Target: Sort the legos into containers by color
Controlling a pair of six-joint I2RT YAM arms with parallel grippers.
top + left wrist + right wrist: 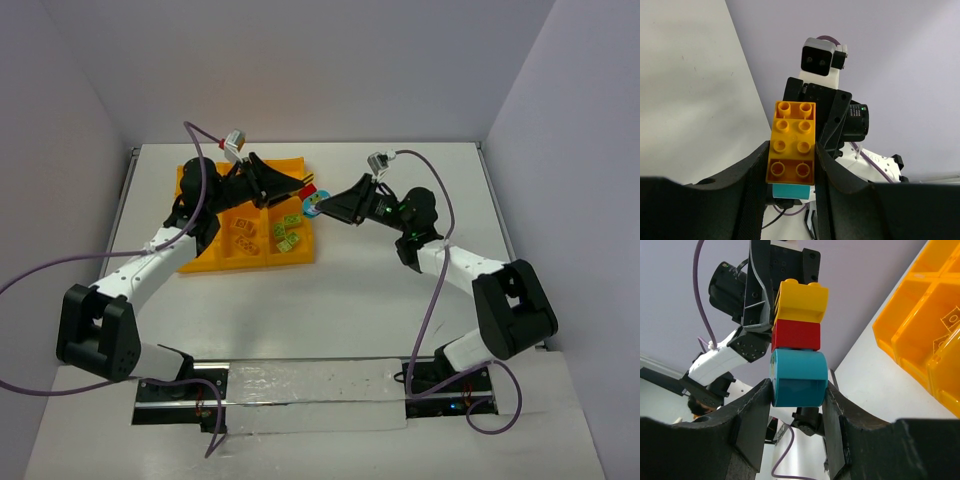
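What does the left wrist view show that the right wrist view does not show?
Only the left wrist: the studded face of the yellow brick, clamped by the left gripper. Only the right wrist: the red brick and the tray, with the right gripper closed on the light blue brick. Both: the yellow brick and the light blue brick.

Tray (192,266) sits on the table (380,300), far left. Loose bricks (287,232) lie in its near compartments. By the tray's right edge a brick stack (312,204) hangs above the table, with the left gripper (791,150) clamping one end and the right gripper (798,390) the other.
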